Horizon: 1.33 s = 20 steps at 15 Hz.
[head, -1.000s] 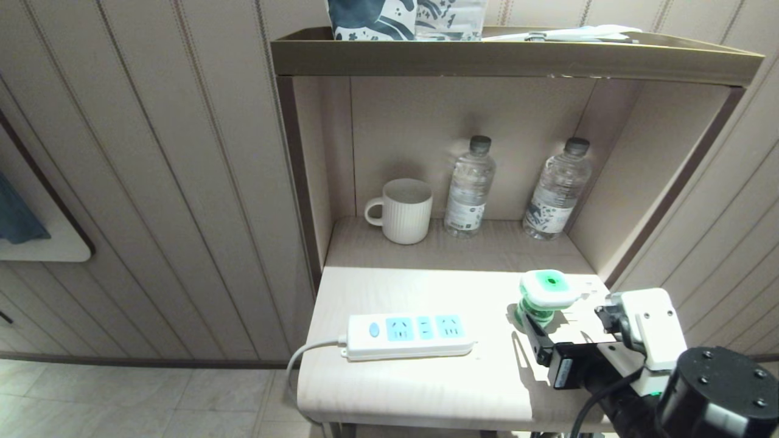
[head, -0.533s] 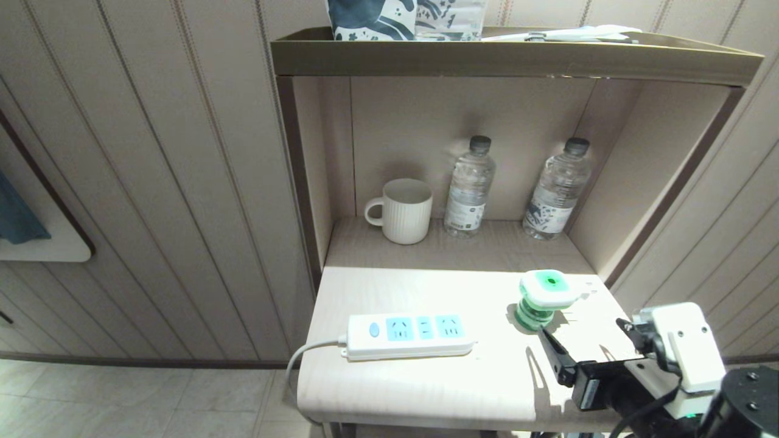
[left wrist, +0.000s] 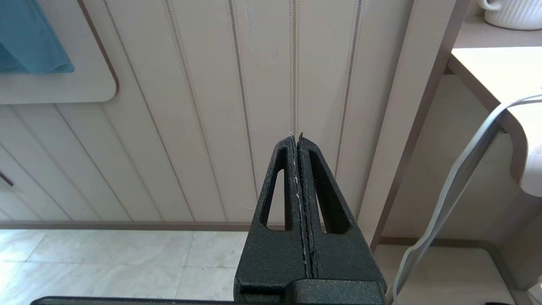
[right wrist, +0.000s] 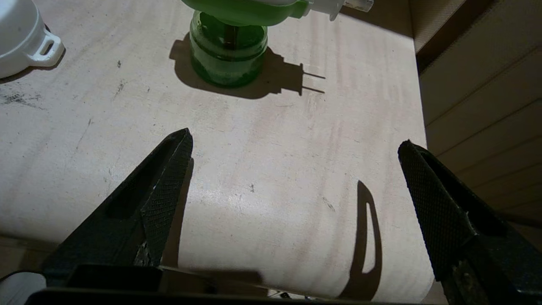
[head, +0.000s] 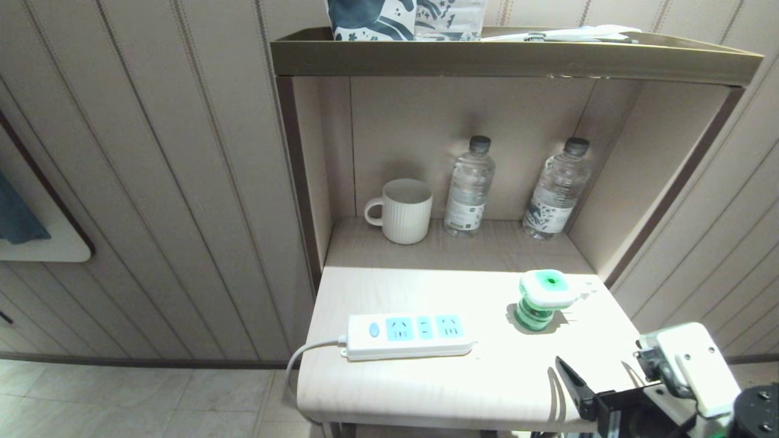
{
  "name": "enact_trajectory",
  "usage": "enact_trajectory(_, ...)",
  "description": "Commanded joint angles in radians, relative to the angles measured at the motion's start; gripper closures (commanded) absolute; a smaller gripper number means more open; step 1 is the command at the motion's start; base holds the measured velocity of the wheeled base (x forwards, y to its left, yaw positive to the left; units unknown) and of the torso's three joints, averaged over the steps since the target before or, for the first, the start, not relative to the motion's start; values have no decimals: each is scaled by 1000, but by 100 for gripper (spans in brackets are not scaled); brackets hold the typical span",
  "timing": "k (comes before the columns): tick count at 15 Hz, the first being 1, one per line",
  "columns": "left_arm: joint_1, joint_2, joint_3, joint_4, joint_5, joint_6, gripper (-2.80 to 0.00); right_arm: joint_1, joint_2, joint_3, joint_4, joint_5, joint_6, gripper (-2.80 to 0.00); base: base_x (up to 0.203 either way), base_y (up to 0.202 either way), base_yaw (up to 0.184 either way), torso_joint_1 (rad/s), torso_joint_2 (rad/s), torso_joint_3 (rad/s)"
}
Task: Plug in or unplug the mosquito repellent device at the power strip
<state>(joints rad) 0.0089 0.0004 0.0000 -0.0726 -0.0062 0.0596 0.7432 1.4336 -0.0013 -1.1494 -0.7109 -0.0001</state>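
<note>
Standing upright on the desk (head: 426,389), the mosquito repellent device (head: 541,299) sits unplugged, its green bottle down and its white-and-green cap on top, with two prongs sticking out sideways away from the power strip, as its shadow in the right wrist view shows. Nothing touches it. Landmark is the power strip (head: 406,335): the device is well apart from the strip, off its socket end on the side away from the cord, a bit farther back toward the shelf. The strip lies flat, long side across the desk, blue button at the cord end, three blue socket panels all bare. White cord (head: 304,356) runs off the strip's button end and drops over the desk edge.

Right hand (head: 599,380) is released, black fingers spread wide, holding nothing, at the front desk corner on the device's side, nearer the front edge than the strip and apart from the device. Left hand (left wrist: 297,137) is clenched shut on nothing, parked off the cord side of the strip, below desk level, facing the panelled wall and floor tiles.

Behind the strip, in the shelf recess: white ribbed mug (head: 401,210), then two clear water bottles (head: 468,187) (head: 557,190) upright against the back. A patterned bag (head: 406,18) sits on the top of the shelf.
</note>
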Motion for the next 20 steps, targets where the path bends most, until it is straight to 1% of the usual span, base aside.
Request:
enact_trajectory(1,0,0,0,-1,0,0,0,-1,-57,0,-4,-4,-18,-280,0,0,0,0,0,0)
enact_trajectory(2,0,0,0,-1,0,0,0,0,-75,1,-3,-4,-30,-280,0,0,0,0,0,0)
enact_trajectory(4,0,0,0,-1,0,0,0,-4,-118,1,0,-5,-85,-280,0,0,0,0,0,0)
enact_trajectory(5,0,0,0,-1,0,2,0,-9,-148,-2,7,-6,-111,0,0,0,0,0,0,0)
enact_trajectory(7,0,0,0,0,0,0,0,-12,-199,-10,56,-17,-155,0,0,0,0,0,0,0)
enact_trajectory(10,0,0,0,-1,0,0,0,-13,-238,-16,73,-19,-171,0,0,0,0,0,0,0)
enact_trajectory(12,0,0,0,-1,0,0,0,-24,-243,-42,73,-24,-171,0,0,0,0,0,0,0)
enact_trajectory(13,0,0,0,-1,0,0,0,-40,-242,-78,75,-34,-171,0,0,0,0,0,0,0)
enact_trajectory(14,0,0,0,-1,0,0,0,-72,-239,-143,86,-48,-170,0,0,0,0,0,0,0)
enact_trajectory(15,0,0,0,-1,0,0,0,-114,-242,-221,126,-58,-170,0,0,0,0,0,0,0)
enact_trajectory(16,0,0,0,-1,0,0,0,-142,-250,-284,180,-65,-170,0,0,0,0,0,0,0)
enact_trajectory(17,0,0,0,-1,0,0,0,-173,-276,-383,293,-75,-169,0,0,0,0,0,0,0)
enact_trajectory(18,0,0,0,0,0,0,0,-196,-303,-460,414,-81,-163,0,0,0,0,0,0,0)
enact_trajectory(20,0,0,0,0,0,0,0,-235,-350,-614,700,-87,-130,0,0,0,0,0,0,0)
